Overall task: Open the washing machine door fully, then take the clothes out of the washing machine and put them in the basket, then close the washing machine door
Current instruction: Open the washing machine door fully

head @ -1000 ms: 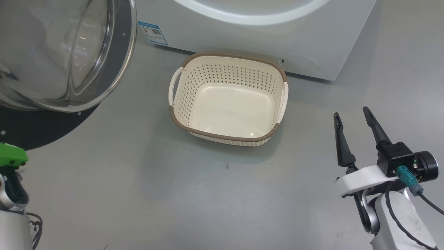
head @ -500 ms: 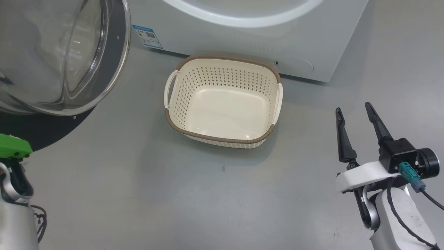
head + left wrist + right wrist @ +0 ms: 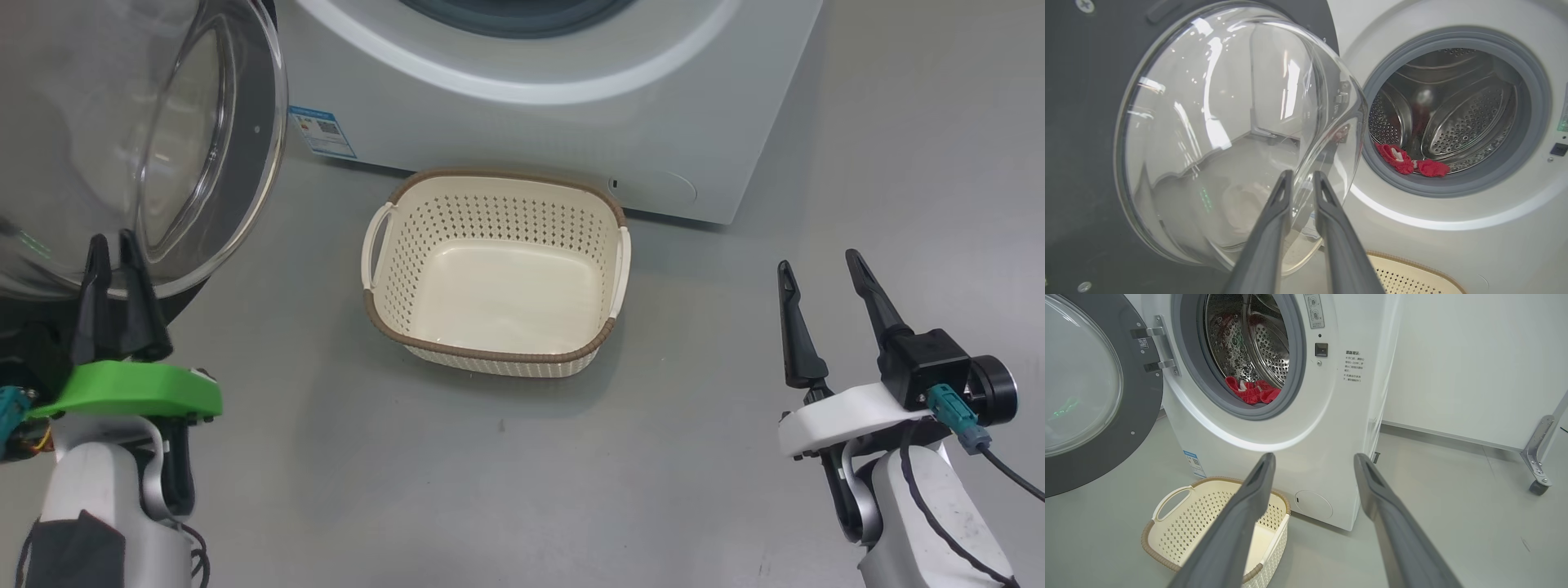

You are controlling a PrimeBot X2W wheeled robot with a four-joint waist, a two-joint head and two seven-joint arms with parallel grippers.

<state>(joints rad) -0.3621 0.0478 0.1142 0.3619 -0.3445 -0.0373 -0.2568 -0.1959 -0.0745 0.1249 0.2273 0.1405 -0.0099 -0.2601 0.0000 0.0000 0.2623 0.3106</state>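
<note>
Currently the left gripper (image 3: pixel 1303 174) is hovering narrowly parted, empty, near the washing machine door (image 3: pixel 1229 122); right gripper (image 3: pixel 1314 456) is gaping wide, empty; red clothes (image 3: pixel 1404 160) are lying at the drum (image 3: pixel 1453 122) lip; risk: left fingers clipping the door's glass while reaching in.

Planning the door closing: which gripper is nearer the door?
Left. The left gripper is close by the door, at its lower edge; the right gripper is far across, beyond the basket.

Basket (image 3: pixel 490 357) on floor (image 3: pixel 326 474) before washing machine (image 3: pixel 506 139) — door (image 3: pixel 139 139) out to my left; clothes (image 3: pixel 1253 393) in drum (image 3: pixel 1267 347), front lip.
</note>
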